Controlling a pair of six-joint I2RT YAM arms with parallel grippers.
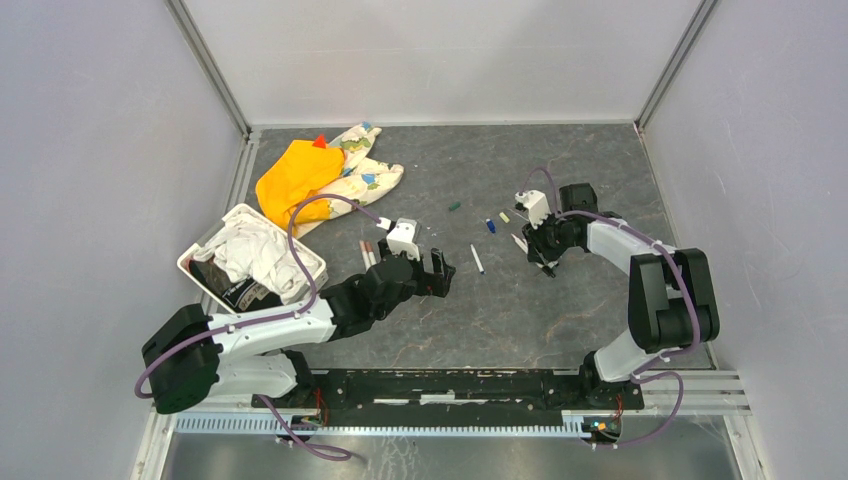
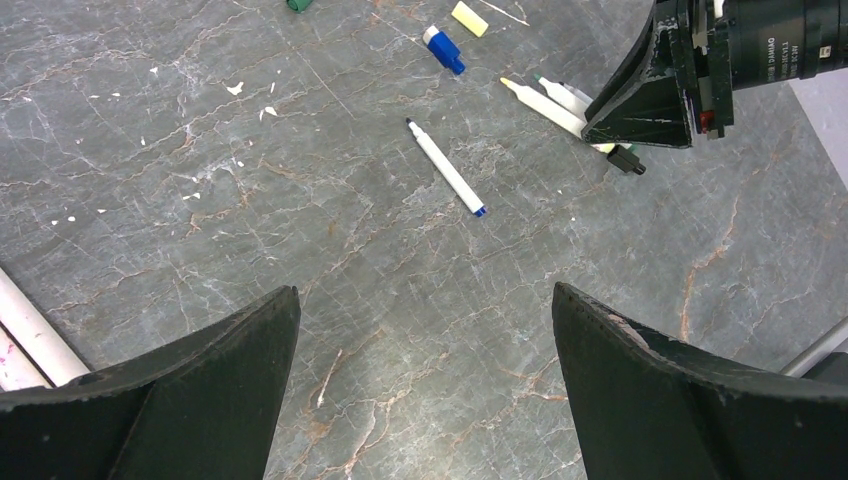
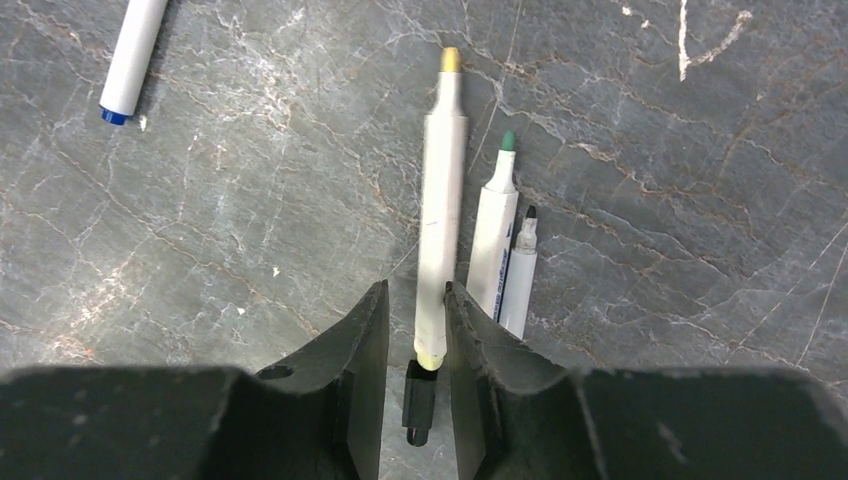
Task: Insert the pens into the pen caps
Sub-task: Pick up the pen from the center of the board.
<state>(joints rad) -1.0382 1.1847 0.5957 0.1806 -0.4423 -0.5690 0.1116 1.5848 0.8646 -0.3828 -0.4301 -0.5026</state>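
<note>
Nearest, a black base rail runs along the table's front edge. The surface is a grey stone-patterned sheet with pale and rusty veins, dotted with small white flecks (clearest in the left wrist view).

The left gripper hovers over bare sheet, jaws wide apart and holding nothing. Beside it lie two white-barrelled pens with reddish and dark tips. A white pen with a blue end lies alone between the two grippers.

The right gripper is down at the sheet, its jaws narrow and astride a white pen with a yellow tip. A sliver of sheet shows between one finger and the barrel, so the pen is not clamped. Close alongside lie a green-tipped white pen and a thinner black-tipped pen.

Farther out sit a small blue cap, a cream cap and a dark green cap, all apart from the pens.

At the left stands a white plastic basket holding cloths. Beyond it are a crumpled orange cloth and a patterned cream cloth. Plain pale grey walls with aluminium corner posts close in three sides.
</note>
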